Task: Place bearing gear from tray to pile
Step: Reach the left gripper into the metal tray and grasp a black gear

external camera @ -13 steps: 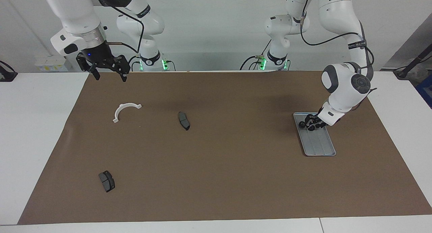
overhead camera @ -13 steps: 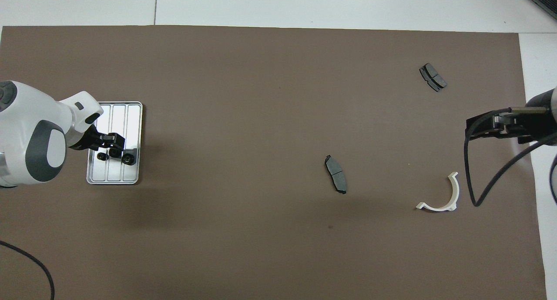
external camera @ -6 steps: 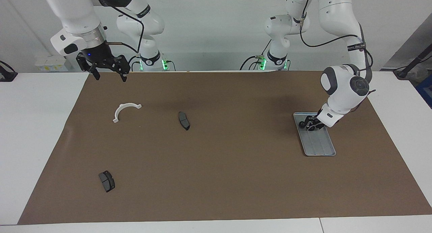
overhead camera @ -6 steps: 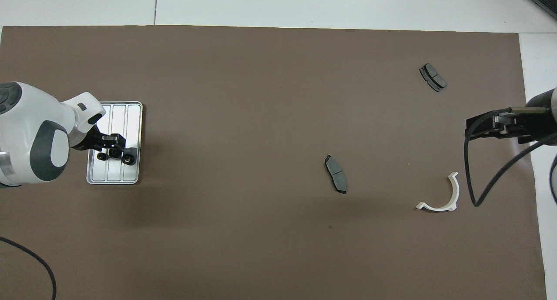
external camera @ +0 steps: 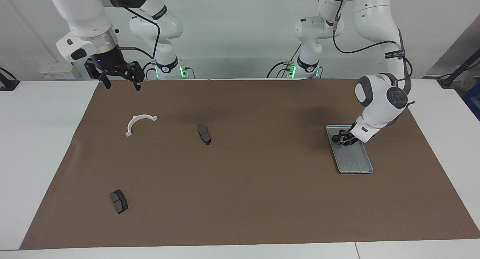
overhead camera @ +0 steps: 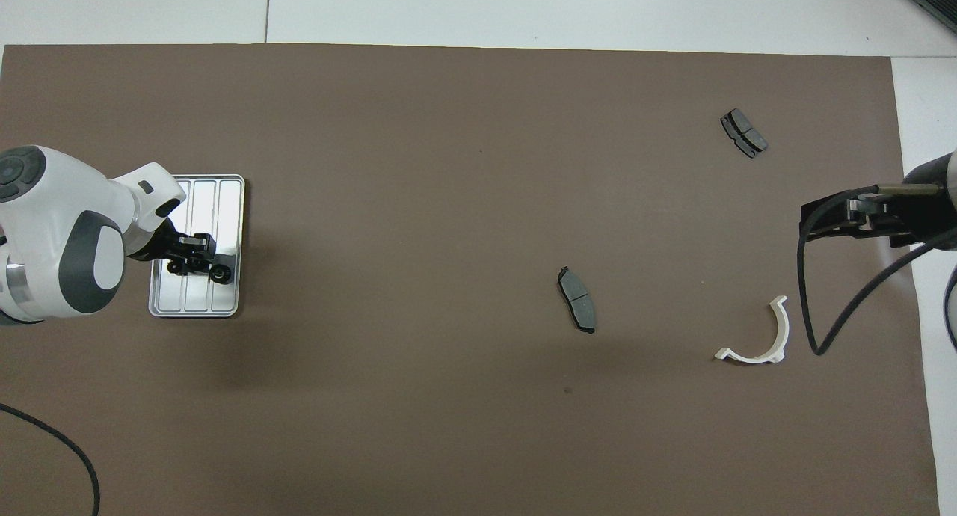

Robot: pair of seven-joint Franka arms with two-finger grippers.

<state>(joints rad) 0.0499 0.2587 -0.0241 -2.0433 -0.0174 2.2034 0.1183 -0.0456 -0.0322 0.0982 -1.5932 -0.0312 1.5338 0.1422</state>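
The silver ridged tray [external camera: 355,160] [overhead camera: 218,202] lies toward the left arm's end of the table. A small black bearing gear [external camera: 336,138] [overhead camera: 219,275] rests on the tray's end nearer the robots. My left gripper [external camera: 344,138] [overhead camera: 187,265] is down in the tray right beside that gear, and its black tips hide whatever lies under them. The pile is scattered toward the right arm's end: a white half-ring bracket [external camera: 135,119] [overhead camera: 783,329] and two dark brake pads [external camera: 204,134] [overhead camera: 577,299] [external camera: 119,201] [overhead camera: 743,132]. My right gripper [external camera: 123,87] [overhead camera: 809,224] waits open, raised over the mat's edge near the bracket.
A brown mat [external camera: 262,199] [overhead camera: 419,164] covers most of the white table. A black cable [overhead camera: 837,329] loops down from the right arm near the bracket. Another cable [overhead camera: 67,456] lies by the left arm's corner.
The left arm's wrist has shifted slightly while its gripper stays down at the gears in the tray. The loose gear, the pile and the right arm have not moved.
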